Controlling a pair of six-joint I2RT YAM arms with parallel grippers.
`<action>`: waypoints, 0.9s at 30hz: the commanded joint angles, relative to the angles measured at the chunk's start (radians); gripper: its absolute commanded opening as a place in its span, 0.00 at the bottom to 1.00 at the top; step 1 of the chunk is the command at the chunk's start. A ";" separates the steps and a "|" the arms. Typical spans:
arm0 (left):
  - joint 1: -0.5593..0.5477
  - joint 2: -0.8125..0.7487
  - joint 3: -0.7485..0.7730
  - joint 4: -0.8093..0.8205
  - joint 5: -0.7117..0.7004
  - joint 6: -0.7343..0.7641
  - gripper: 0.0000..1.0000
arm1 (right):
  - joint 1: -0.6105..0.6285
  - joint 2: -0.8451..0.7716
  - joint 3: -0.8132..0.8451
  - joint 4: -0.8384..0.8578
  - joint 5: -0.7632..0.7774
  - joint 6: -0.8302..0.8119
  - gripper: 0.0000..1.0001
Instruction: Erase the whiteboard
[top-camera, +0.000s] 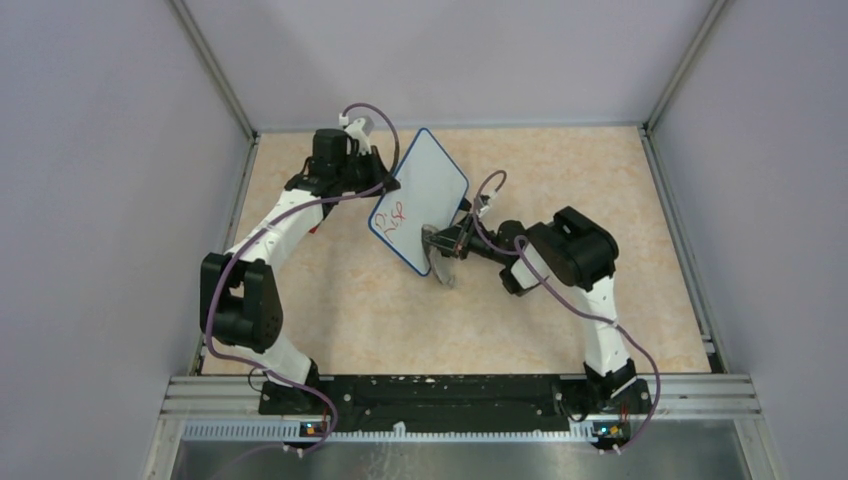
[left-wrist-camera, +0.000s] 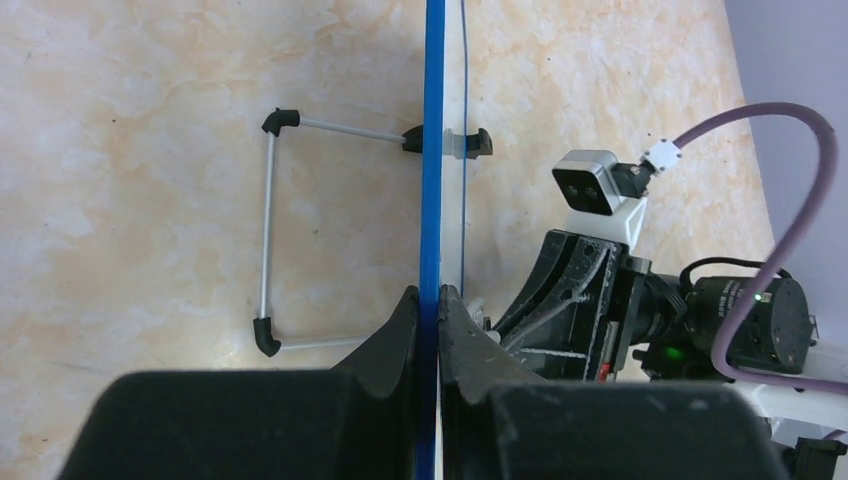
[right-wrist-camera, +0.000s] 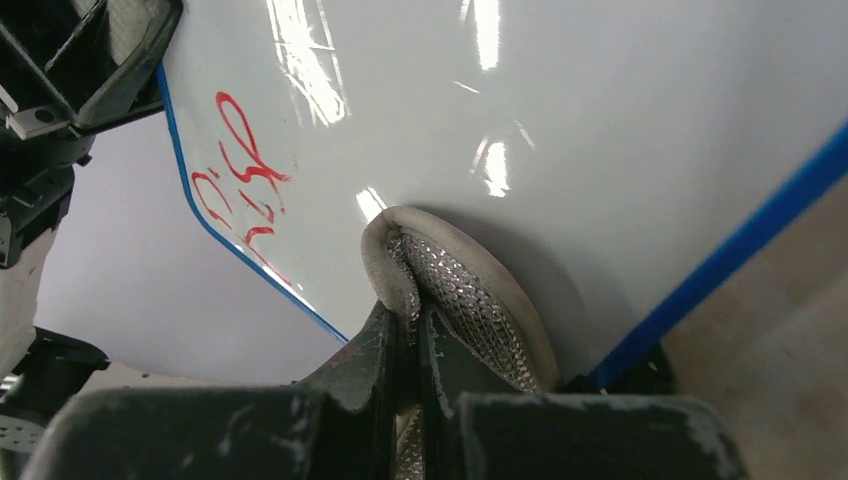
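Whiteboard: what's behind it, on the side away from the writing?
A wire stand with black corner caps juts out behind it, seen in the left wrist view. The whiteboard hides the stand from above, and its back face is turned away, so unseen.

Top view high overhead, looking down; wrist views close on whiteboard: left edge-on, right face-on.

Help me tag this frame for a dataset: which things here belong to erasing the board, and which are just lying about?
Belongs to the job:
- whiteboard, gripped by its blue edge in the left claw
- red writing on it
- grey cloth, pinched in the right claw, against the board

Just there:
- table
- purple cables
- grey walls
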 joint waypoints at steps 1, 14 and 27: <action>-0.018 -0.022 -0.003 -0.024 0.030 -0.018 0.00 | 0.115 -0.080 0.107 -0.069 -0.027 -0.134 0.00; -0.018 -0.018 -0.003 -0.024 0.029 -0.018 0.00 | 0.009 0.098 0.036 0.174 0.029 0.066 0.00; -0.019 -0.028 -0.005 -0.022 0.032 -0.021 0.00 | 0.028 -0.012 0.036 -0.014 0.022 -0.071 0.00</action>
